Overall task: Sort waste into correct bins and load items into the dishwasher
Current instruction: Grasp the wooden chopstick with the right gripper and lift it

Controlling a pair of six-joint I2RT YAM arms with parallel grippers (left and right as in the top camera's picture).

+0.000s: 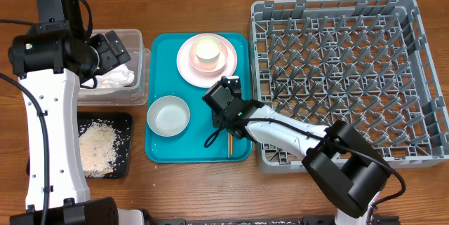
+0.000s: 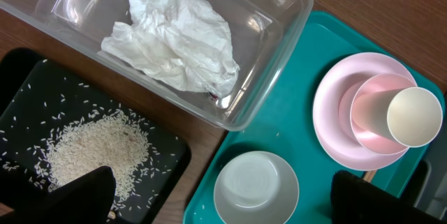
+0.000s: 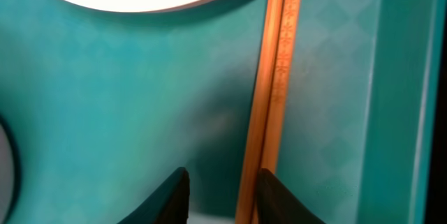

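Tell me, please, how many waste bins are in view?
2: the clear tub with the napkin, left of the teal tray; the black tray with rice, just below it overhead.

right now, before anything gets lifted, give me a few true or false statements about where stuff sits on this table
1. The napkin lies in the clear tub. True.
2. The bowl sits in the dish rack. False: it sits on the teal tray, and the rack shows no dishes.
3. The cup stands on the pink plate. True.
4. The rice is spread on the teal tray. False: it lies in the black tray.
5. The right gripper is down at the chopsticks, its fingers on either side of the left one. True.
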